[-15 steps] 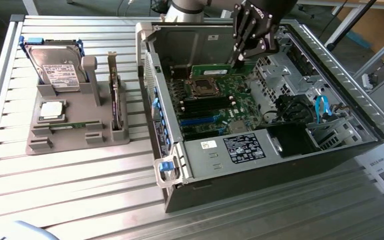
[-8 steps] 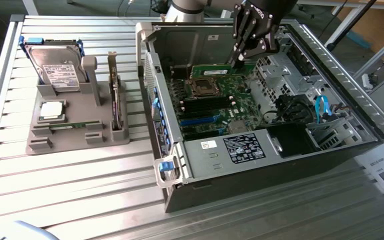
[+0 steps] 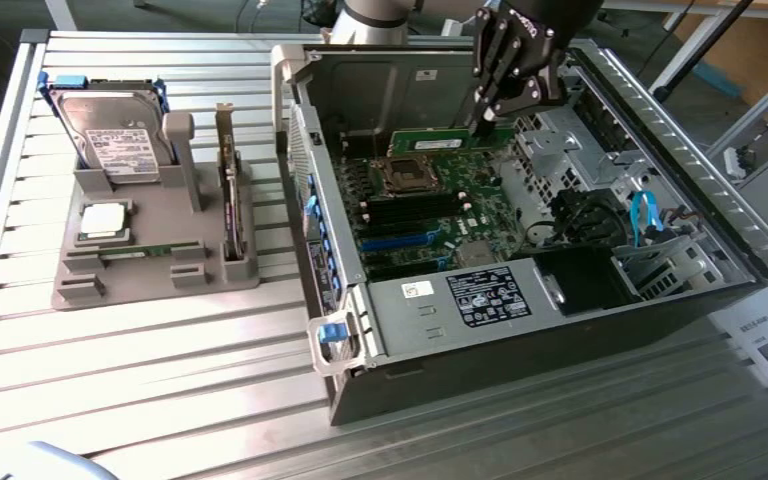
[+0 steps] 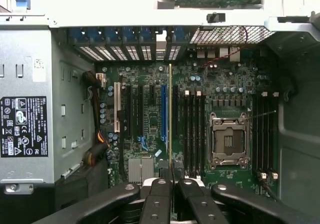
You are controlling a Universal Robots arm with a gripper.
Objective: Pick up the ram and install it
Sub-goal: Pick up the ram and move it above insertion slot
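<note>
The end effector point(image 3: 490, 124) pinches the thin green ram point(image 3: 432, 141) above the motherboard point(image 3: 418, 195); the open metal case point(image 3: 357, 90) sits on a slatted bench point(image 3: 157, 360).

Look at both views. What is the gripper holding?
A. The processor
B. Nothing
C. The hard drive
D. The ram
D: the gripper is shut on the green ram above the motherboard, while the hard drive and the processor sit on the grey holder.
</note>
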